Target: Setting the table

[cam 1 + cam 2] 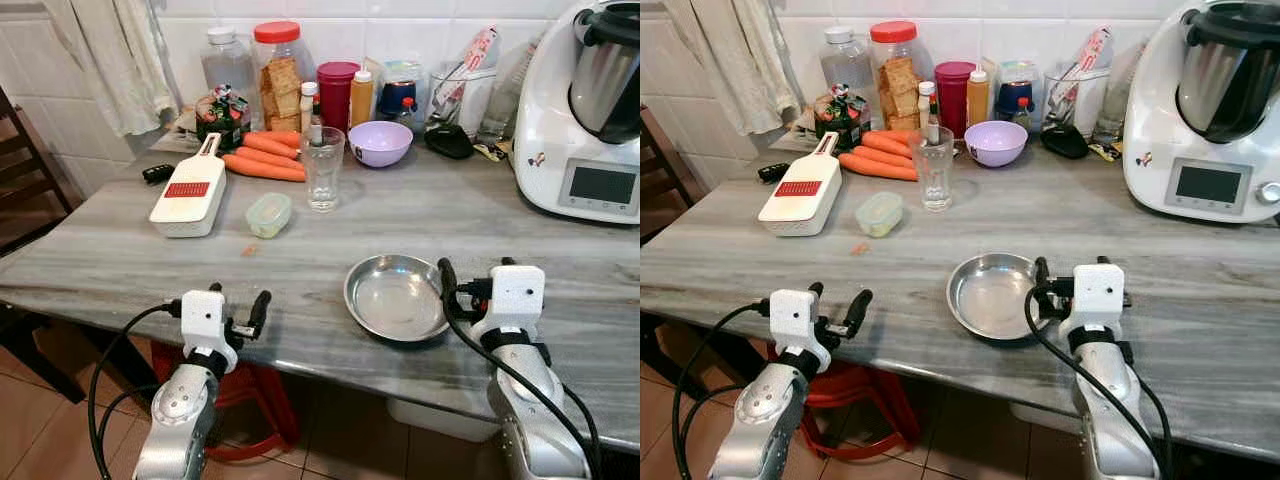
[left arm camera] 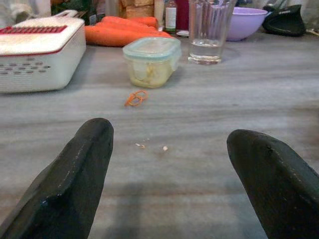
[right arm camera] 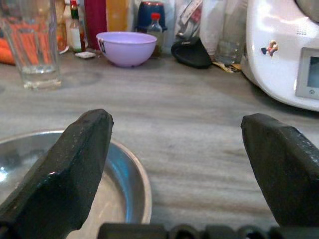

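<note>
Both grippers, left gripper (image 1: 240, 318) and right gripper (image 1: 472, 280), hover spread apart, grasping nothing; steel plate (image 1: 395, 297) beside the right one.

Silver arms, white wrists, black claws, cables

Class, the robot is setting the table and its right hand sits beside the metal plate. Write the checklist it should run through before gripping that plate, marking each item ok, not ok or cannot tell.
1. Right hand open: ok, fingers spread wide in the wrist view.
2. Right hand lined up with the metal plate: ok, one finger sits over the plate's rim, the other over bare table beyond it.
3. Plate empty: ok, nothing lies in it.
4. Room around the plate: ok, the drinking glass and purple bowl stand well back.
5. Left hand out of the way: ok, open at the table's near edge, apart from the plate.
6. Grip firm enough: cannot tell.
</note>
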Robot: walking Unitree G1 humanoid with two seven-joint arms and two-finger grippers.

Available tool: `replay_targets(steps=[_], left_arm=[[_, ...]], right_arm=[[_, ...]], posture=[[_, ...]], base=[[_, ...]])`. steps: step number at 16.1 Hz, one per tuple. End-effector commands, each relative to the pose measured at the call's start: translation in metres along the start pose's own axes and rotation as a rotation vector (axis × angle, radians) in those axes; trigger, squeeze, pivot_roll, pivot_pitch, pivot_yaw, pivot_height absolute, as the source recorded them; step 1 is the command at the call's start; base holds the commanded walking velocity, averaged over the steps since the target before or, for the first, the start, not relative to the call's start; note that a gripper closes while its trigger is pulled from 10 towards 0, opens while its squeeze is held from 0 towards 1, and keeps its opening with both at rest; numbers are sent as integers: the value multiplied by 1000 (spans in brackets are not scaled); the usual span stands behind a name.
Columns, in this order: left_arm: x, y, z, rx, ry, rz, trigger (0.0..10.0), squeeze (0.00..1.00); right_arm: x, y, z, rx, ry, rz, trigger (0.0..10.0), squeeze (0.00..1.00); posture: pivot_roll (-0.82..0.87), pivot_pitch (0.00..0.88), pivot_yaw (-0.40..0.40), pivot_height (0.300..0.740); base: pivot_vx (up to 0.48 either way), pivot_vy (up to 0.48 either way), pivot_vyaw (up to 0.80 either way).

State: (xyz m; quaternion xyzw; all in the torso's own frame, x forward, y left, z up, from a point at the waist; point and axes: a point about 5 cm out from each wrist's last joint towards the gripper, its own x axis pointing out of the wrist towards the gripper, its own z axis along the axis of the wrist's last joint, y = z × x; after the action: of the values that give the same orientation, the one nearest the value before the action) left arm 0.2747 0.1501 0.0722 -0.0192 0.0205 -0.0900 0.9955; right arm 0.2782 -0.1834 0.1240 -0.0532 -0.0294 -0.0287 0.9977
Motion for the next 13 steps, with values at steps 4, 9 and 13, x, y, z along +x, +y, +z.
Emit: replay_targets(steps=[4,9,13], left_arm=[[5,-4,0,20,4,4,10000,0],[7,-4,0,24,6,5,10000,0],[12,-4,0,25,7,-2,10000,0]], right_arm=[[-1,3,4,-5,-7,16,10000,0],[1,-1,7,-17,-19,4,10000,0],[6,-6,9,-16,-25,-21,10000,0]], posture=[[-137,0,63,740],[-144,0,65,740],[-146,0,67,740]], base=[[-60,0,-534],[-254,0,0],[-275,0,0]])
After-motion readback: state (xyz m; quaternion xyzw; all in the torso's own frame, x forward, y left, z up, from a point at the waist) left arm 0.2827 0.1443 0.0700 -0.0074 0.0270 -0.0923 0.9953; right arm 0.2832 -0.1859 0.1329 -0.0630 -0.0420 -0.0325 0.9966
